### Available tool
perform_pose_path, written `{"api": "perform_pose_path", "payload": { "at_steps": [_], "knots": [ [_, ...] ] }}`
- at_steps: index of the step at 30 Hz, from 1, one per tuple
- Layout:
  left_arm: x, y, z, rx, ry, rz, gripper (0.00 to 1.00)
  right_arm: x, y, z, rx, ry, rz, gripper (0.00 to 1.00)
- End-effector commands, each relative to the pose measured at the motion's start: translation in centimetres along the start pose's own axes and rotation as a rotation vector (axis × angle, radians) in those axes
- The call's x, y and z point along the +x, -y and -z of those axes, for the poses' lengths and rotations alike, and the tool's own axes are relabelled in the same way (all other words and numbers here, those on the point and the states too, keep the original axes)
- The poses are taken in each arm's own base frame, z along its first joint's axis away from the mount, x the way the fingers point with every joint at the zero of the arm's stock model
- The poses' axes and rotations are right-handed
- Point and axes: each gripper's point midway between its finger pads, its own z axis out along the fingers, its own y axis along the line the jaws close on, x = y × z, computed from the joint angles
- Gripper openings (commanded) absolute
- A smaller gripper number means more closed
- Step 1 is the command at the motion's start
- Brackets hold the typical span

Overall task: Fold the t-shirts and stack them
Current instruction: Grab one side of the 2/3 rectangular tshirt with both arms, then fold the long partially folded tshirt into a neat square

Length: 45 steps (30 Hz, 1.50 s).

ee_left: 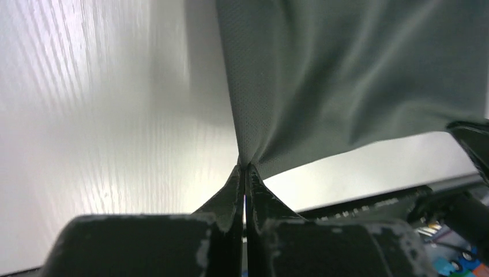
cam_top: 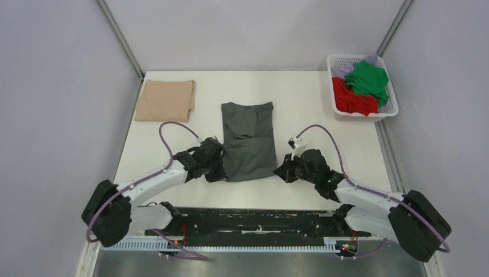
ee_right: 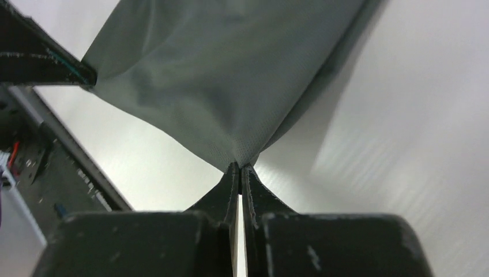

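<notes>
Top external: basket [cam_top: 361, 117] holds green shirt [cam_top: 367, 78], red shirt [cam_top: 349, 98], lilac shirt [cam_top: 344, 70]; left gripper [ee_left: 244, 168], right gripper [ee_right: 240, 166] pinch grey shirt [cam_top: 249, 141]

No text, label, brand, number or sign can be read in any view.
</notes>
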Motion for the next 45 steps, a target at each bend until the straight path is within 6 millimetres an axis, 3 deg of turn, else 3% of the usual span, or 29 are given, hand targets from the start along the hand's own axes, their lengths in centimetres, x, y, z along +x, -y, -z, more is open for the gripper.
{"api": "perform_pose_path", "payload": {
  "at_steps": [1, 9, 12, 15, 23, 24, 29, 36, 45],
  "knots": [
    [1.1, -1.0, 4.6, 0.024, 0.035, -0.035, 0.02, 0.1, -3.7, 2.1, -0.150, 0.012, 0.139, 0.00],
    [1.3, 2.0, 11.8, 0.306, 0.115, -0.054, 0.02, -2.3, -10.5, 6.9, -0.450, 0.139, 0.238, 0.00],
    [0.5, 3.0, 13.6, 0.353, 0.154, -0.083, 0.02, -4.0, -11.6, 7.9, -0.478, 0.204, 0.229, 0.00],
    [-1.0, 3.2, 14.1, 0.330, 0.216, -0.100, 0.02, -5.6, -11.3, 8.1, -0.425, 0.249, 0.217, 0.00],
    [-5.8, 4.9, 13.5, 0.232, 0.320, -0.132, 0.02, -9.7, -8.2, 7.0, -0.177, 0.371, 0.132, 0.00],
    [-7.4, 5.4, 12.9, 0.218, 0.345, -0.128, 0.02, -10.6, -7.8, 6.5, -0.136, 0.380, 0.136, 0.00],
    [-11.0, 5.0, 11.6, 0.150, 0.386, -0.124, 0.02, -13.0, -6.2, 5.6, -0.002, 0.423, 0.131, 0.00],
    [-15.2, 5.8, 10.4, 0.164, 0.408, -0.100, 0.02, -16.4, -5.6, 4.2, 0.072, 0.462, 0.164, 0.00],
    [-19.6, 5.4, 6.7, 0.123, 0.365, -0.068, 0.02, -18.7, -2.4, 0.8, 0.102, 0.446, 0.123, 0.00]
  ]
}}
